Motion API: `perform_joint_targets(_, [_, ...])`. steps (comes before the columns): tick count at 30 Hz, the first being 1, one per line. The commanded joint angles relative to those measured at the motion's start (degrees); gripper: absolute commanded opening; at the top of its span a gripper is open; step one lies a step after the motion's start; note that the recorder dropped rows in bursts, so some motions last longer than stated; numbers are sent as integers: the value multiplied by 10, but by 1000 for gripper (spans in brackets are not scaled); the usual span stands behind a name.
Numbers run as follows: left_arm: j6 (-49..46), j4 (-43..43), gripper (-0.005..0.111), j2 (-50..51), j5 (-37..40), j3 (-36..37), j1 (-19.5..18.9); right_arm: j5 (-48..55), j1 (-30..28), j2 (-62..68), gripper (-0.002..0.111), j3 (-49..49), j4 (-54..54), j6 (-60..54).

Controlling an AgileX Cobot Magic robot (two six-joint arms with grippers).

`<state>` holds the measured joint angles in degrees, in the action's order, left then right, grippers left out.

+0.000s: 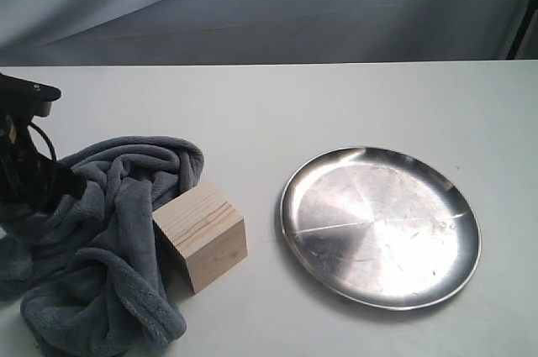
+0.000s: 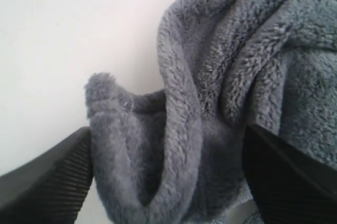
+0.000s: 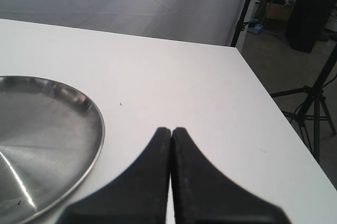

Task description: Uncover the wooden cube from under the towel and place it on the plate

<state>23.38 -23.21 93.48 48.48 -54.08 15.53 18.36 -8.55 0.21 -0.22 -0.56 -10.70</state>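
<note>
At the far left the left tool [image 2: 167, 129] sits low with its jaws spread wide astride a loose, unsqueezed fold of the towel [image 1: 109, 231]. The towel lies heaped to that side, so the wooden cube [image 1: 202, 235] stands bare on the bench [image 1: 336, 105], its left face against the fleece and the empty plate [image 1: 290, 181] near on its right. Further right, the right tool [image 3: 171, 132] hangs by the plate's rim with jaws pressed together on nothing. I'd judge it waits there idle while the left tool works.
</note>
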Motion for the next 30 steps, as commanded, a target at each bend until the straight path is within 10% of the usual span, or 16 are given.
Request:
perform_joint_targets(1, [1,2,73,-47,8,-2,-2,0,0,-2,0,2,6,2])
perform_joint_targets(9, [-14,41,73,-132,-25,-2,-2,0,0,-2,0,2,6,2])
perform_joint_targets(20, [-395,437,66,-156,-68,20,1,0,0,-2,0,2,6,2])
perform_joint_targets(30, [-494,453,45,-44,-73,39,67,0,0,-2,0,2,6,2])
